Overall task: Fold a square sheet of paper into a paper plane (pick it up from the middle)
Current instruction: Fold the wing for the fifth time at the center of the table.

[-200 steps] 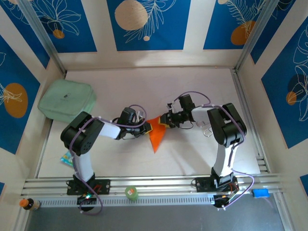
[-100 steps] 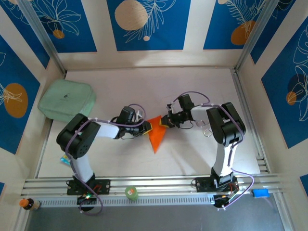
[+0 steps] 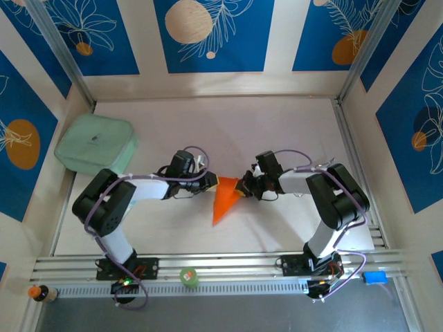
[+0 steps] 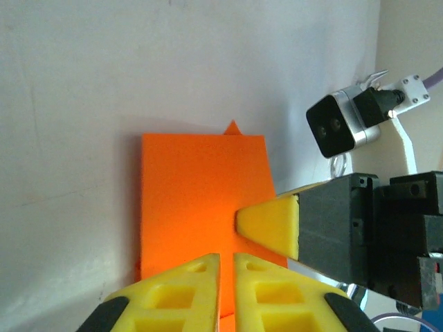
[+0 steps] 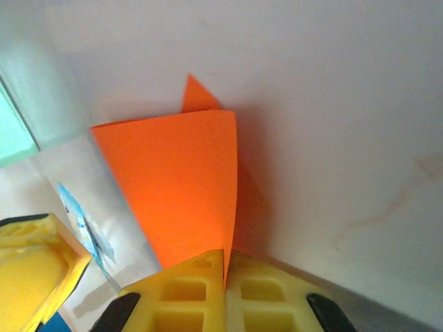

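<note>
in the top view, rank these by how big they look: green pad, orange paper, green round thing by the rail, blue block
1. green pad
2. orange paper
3. green round thing and blue block: they look about alike, so not ranked.

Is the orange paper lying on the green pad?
No, the paper is near the middle of the table, well apart from the pad at its far left corner.

No legible text, numbers or signs.
A small dark mark (image 3: 93, 140) is seen on the green pad (image 3: 104, 155), possibly a label, but it cannot be read. The print on the blue-and-white packet (image 5: 80, 216) is blurred.
</note>
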`<state>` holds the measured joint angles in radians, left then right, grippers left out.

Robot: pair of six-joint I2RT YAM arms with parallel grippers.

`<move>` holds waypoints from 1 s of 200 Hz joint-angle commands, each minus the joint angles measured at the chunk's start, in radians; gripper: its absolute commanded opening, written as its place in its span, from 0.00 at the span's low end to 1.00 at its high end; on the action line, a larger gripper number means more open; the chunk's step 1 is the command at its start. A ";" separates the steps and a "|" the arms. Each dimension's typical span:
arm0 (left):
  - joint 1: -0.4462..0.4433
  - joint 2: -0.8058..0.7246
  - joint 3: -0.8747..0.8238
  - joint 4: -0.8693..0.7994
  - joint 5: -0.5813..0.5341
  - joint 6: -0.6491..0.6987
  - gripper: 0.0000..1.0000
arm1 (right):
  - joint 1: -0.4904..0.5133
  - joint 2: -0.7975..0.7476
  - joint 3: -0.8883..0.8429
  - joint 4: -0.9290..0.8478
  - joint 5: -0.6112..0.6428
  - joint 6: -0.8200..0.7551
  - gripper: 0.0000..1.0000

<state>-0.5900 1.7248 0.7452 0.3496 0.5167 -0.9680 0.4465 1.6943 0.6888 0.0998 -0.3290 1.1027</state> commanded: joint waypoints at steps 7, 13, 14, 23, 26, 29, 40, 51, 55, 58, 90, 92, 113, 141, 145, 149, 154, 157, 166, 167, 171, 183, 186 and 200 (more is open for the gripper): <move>-0.019 0.069 0.023 0.044 0.052 -0.024 0.09 | 0.000 -0.033 -0.031 0.075 0.014 0.072 0.02; -0.020 0.080 0.024 0.045 0.055 -0.024 0.09 | -0.002 -0.031 -0.027 0.074 0.001 0.062 0.02; -0.020 0.082 0.025 0.045 0.054 -0.024 0.09 | -0.002 -0.031 -0.027 0.074 -0.001 0.059 0.02; -0.021 0.096 0.025 0.032 0.048 -0.021 0.07 | -0.002 -0.031 -0.028 0.080 -0.019 0.041 0.03; -0.020 0.100 0.025 0.028 0.046 -0.019 0.07 | -0.002 -0.030 -0.029 0.086 -0.026 0.035 0.03; -0.020 0.103 0.025 0.026 0.042 -0.018 0.07 | -0.002 -0.029 -0.029 0.091 -0.033 0.028 0.04; -0.021 0.117 0.020 0.027 0.037 -0.016 0.07 | -0.001 -0.026 -0.029 0.094 -0.056 0.005 0.05; -0.021 0.133 0.017 0.034 0.044 -0.018 0.06 | -0.003 -0.023 -0.028 0.089 -0.076 -0.024 0.08; -0.020 0.139 0.017 0.034 0.045 -0.017 0.06 | -0.005 -0.023 -0.028 0.085 -0.079 -0.034 0.09; -0.020 0.142 0.017 0.033 0.045 -0.016 0.06 | -0.006 -0.023 -0.028 0.082 -0.082 -0.041 0.10; -0.020 0.163 0.008 0.030 0.036 -0.009 0.04 | -0.026 -0.012 -0.006 0.038 -0.136 -0.133 0.16; -0.021 0.163 0.007 0.031 0.036 -0.009 0.04 | -0.028 -0.010 -0.004 0.032 -0.138 -0.138 0.16; -0.020 0.164 0.005 0.029 0.033 -0.004 0.04 | -0.045 -0.002 0.014 -0.007 -0.163 -0.193 0.15; -0.023 0.140 0.012 0.038 0.045 0.009 0.08 | -0.058 0.027 0.033 -0.006 -0.227 -0.223 0.06; -0.024 0.132 0.016 0.032 0.047 0.014 0.09 | -0.057 0.030 0.037 -0.005 -0.233 -0.224 0.04; -0.025 0.123 0.021 0.022 0.043 0.019 0.10 | -0.057 0.032 0.039 -0.007 -0.234 -0.222 0.04; -0.026 0.108 0.024 0.006 0.035 0.030 0.12 | -0.056 0.032 0.039 -0.010 -0.231 -0.219 0.03; -0.027 0.099 0.025 -0.004 0.030 0.035 0.14 | -0.055 0.031 0.039 -0.009 -0.229 -0.216 0.03; -0.029 0.069 0.028 -0.029 0.008 0.053 0.18 | -0.054 0.026 0.039 -0.010 -0.217 -0.208 0.02; -0.030 0.066 0.028 -0.032 0.005 0.054 0.19 | -0.054 0.026 0.040 -0.010 -0.215 -0.207 0.02; -0.030 0.052 0.027 -0.041 -0.004 0.060 0.20 | -0.054 0.023 0.038 -0.010 -0.209 -0.202 0.02; -0.037 0.013 0.023 -0.060 -0.026 0.080 0.23 | -0.054 0.016 0.036 -0.011 -0.188 -0.180 0.00; -0.039 0.005 0.022 -0.063 -0.031 0.087 0.23 | -0.054 0.014 0.037 -0.011 -0.186 -0.174 0.00; -0.054 -0.038 0.016 -0.079 -0.052 0.120 0.25 | -0.053 0.002 0.033 -0.006 -0.165 -0.139 0.00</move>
<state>-0.6209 1.7725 0.7532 0.3256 0.5182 -0.9249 0.3920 1.7119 0.7120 0.1173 -0.5037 0.9230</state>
